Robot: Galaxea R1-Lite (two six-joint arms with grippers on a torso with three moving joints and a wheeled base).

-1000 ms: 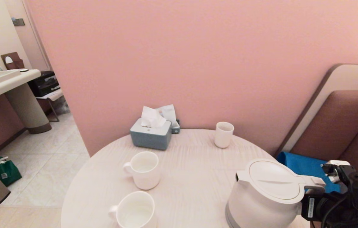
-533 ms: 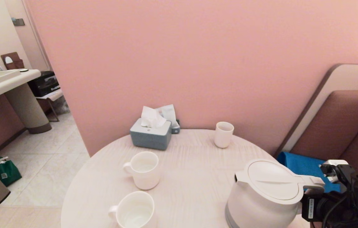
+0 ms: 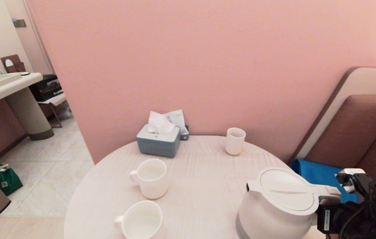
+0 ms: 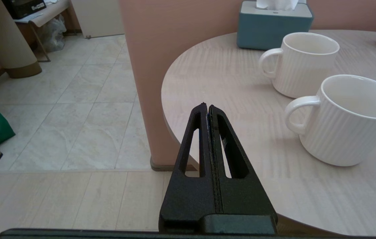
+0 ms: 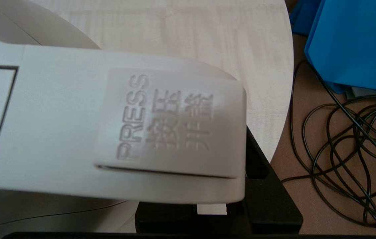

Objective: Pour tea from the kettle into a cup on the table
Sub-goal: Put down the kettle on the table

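Observation:
The white kettle (image 3: pixel 279 204) stands upright at the front right of the round pale table (image 3: pixel 201 172), spout pointing left. Whether its base rests on the table is out of view. My right gripper (image 3: pixel 322 212) is shut on its loop handle, just under the lid tab marked PRESS (image 5: pixel 161 119); a black finger (image 5: pixel 261 189) shows beside the handle. Two ribbed white mugs stand front left, one nearer (image 3: pixel 141 220) (image 4: pixel 350 119) and one farther (image 3: pixel 150 177) (image 4: pixel 304 63). My left gripper (image 4: pixel 207 106) is shut and holds nothing, off the table's left edge.
A small handleless white cup (image 3: pixel 235 141) and a blue-grey tissue box (image 3: pixel 158 142) stand at the back of the table by the pink wall. Right of the table lie a blue object (image 3: pixel 317 174) on a brown seat and tangled black cables (image 5: pixel 340 149).
The kettle and my right gripper have shifted very slightly left. The mugs, cup and tissue box have not moved.

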